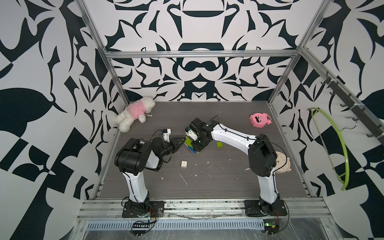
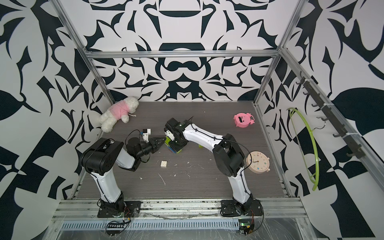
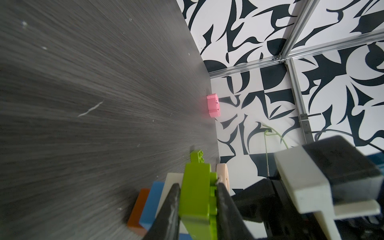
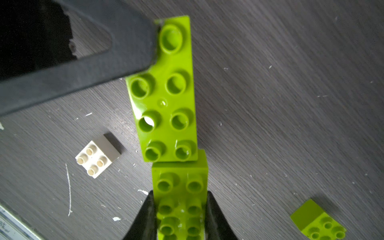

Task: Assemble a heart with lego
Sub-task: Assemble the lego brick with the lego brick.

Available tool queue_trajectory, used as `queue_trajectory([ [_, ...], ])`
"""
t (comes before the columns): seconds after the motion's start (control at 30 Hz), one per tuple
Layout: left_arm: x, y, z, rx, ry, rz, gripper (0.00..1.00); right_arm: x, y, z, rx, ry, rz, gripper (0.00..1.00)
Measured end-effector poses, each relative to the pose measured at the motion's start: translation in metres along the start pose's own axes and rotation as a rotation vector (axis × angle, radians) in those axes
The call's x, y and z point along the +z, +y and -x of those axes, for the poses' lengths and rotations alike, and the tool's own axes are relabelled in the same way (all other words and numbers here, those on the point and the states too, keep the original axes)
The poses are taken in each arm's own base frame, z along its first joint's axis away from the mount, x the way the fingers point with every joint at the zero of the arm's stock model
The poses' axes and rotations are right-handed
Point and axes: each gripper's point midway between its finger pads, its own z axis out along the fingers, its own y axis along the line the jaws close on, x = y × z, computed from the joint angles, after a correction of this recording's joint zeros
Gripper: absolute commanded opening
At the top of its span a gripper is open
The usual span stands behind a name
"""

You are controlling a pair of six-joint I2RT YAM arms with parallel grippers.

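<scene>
The heart (image 1: 192,148) (image 2: 174,148) stands mid-table as a stepped stack of orange (image 3: 139,209), blue (image 3: 153,203) and white (image 3: 170,187) layers under lime-green lego. My left gripper (image 3: 197,187) (image 1: 181,143) reaches in from the left. It is shut on a lime-green oblong brick (image 3: 195,197) (image 4: 166,93) on top of the stack. My right gripper (image 4: 180,194) (image 1: 196,145) comes down from above and is shut on the neighbouring lime-green brick (image 4: 180,207). The two bricks meet end to end. A white square brick (image 1: 184,164) (image 4: 97,159) lies loose in front.
A small loose lime-green brick (image 1: 219,144) (image 4: 320,222) lies right of the stack. A pink pig-faced toy (image 1: 259,120) sits at the back right, a plush toy (image 1: 135,113) at the back left and a clock (image 2: 257,162) by the right arm. A green hanger (image 1: 332,145) hangs on the right wall.
</scene>
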Motion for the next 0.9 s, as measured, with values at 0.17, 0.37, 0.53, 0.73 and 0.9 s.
queue_trajectory([
  [0.17,-0.001,0.0,0.002,0.002,-0.008,-0.001,0.24,0.002,0.005,0.004,-0.016,0.015,-0.007,0.08],
  [0.37,-0.002,0.0,0.002,0.005,-0.011,-0.004,0.24,0.004,0.009,0.004,-0.035,0.017,0.012,0.08],
  [0.53,-0.004,0.0,0.002,0.007,-0.015,-0.006,0.24,0.005,0.012,0.004,-0.03,0.023,0.049,0.08],
  [0.73,-0.006,0.002,0.005,0.006,-0.028,0.0,0.25,0.006,0.013,0.008,-0.02,0.068,0.059,0.08],
  [0.9,-0.006,0.002,0.005,0.007,-0.029,-0.002,0.25,0.007,0.011,0.007,-0.01,0.094,0.038,0.07],
])
